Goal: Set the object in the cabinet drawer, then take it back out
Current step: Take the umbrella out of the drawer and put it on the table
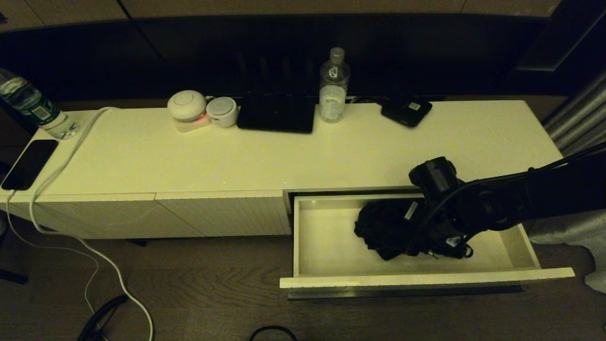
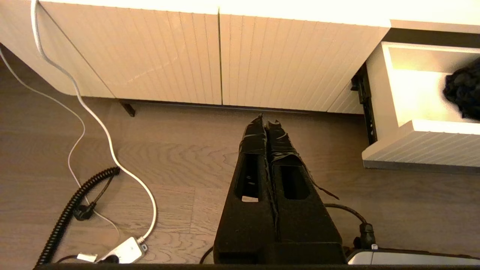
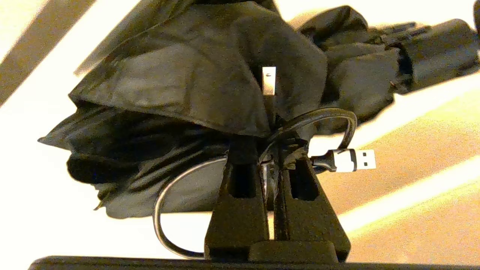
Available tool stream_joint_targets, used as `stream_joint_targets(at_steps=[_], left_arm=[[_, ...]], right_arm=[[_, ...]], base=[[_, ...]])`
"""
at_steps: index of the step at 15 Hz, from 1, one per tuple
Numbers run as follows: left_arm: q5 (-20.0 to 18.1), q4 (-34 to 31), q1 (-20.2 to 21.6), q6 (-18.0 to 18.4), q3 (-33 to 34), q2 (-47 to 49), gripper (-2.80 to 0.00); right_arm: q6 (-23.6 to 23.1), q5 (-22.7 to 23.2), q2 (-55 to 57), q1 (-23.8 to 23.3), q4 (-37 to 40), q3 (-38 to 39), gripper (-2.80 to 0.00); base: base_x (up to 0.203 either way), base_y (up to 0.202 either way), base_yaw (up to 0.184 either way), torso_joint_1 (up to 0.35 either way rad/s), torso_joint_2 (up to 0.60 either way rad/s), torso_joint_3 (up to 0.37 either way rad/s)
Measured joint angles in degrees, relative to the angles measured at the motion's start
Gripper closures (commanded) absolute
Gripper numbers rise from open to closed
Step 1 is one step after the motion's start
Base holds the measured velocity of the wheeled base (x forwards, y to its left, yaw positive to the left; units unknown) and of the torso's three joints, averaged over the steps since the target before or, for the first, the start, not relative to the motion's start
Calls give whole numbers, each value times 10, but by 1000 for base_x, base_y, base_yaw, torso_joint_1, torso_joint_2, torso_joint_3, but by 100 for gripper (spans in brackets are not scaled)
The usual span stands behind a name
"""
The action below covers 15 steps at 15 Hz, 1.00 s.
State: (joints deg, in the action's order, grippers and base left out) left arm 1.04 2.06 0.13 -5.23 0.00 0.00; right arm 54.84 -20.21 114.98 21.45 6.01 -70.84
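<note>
Over open drawer (image 1: 521, 246), right gripper (image 3: 272, 159) angled down, fingers pinching umbrella (image 1: 383, 227)

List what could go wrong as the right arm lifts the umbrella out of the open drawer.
The right end effector is shut on loose fabric of the black folding umbrella, so it may slip free. A thin black USB cable loops beside the fingers and may be dragged out. Hanging fabric could catch the white drawer's wall.
</note>
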Motion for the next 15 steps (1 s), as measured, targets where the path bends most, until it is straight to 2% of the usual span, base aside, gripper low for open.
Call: stream_joint_targets(at_steps=[2,8,15], left_arm=[[0,0,0,0,0,0,0],[0,0,0,0,0,0,0],[0,0,0,0,0,0,0]], right_arm=[[-12,-6,-20,10,20,1,0],[-58,-7,-70,33,20,-2,0],[-94,-30,-110,51,22,-13,0]], base=[[0,0,0,0,0,0],[0,0,0,0,0,0],[0,0,0,0,0,0]])
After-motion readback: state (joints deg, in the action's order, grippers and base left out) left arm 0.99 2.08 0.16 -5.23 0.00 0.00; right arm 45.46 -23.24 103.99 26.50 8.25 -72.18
